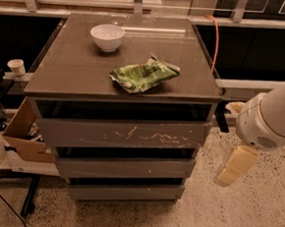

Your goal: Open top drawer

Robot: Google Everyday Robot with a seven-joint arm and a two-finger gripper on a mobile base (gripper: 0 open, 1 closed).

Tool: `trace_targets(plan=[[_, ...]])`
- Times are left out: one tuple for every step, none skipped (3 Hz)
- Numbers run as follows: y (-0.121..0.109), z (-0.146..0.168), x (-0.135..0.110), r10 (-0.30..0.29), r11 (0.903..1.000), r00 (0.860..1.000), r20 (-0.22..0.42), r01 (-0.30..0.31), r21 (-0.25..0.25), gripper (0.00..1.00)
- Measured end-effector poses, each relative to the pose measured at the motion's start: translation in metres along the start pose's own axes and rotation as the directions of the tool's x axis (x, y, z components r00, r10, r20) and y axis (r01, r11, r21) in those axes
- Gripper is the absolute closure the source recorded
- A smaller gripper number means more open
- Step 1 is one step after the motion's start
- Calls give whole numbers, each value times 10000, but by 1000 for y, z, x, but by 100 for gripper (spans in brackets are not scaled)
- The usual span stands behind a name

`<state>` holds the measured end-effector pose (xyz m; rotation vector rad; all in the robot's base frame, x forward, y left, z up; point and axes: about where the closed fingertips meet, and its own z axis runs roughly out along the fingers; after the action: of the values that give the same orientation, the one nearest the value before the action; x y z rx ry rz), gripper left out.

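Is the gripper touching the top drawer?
No, the gripper hangs to the right of the cabinet, apart from the top drawer.

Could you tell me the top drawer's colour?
The top drawer is grey-brown with pale scratches, camera view; gripper hangs right of it.

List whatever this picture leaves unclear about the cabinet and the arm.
1. Top drawer: its inside, hidden in the camera view by its own front and the cabinet.
2. End effector, low to the right of the cabinet and apart from the drawer: its upper part is covered by the arm's white housing.
3. Arm: cut off by the right edge.
4. Cardboard box: contents hidden by its wall and the cabinet.
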<state>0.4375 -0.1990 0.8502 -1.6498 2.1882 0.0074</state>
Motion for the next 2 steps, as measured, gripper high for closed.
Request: trace_targets(plan=[[1,26,0,19,9995,9996,290,-10,-302,0],[-6,56,-12,-120,9987,9970,762,158,-486,0]])
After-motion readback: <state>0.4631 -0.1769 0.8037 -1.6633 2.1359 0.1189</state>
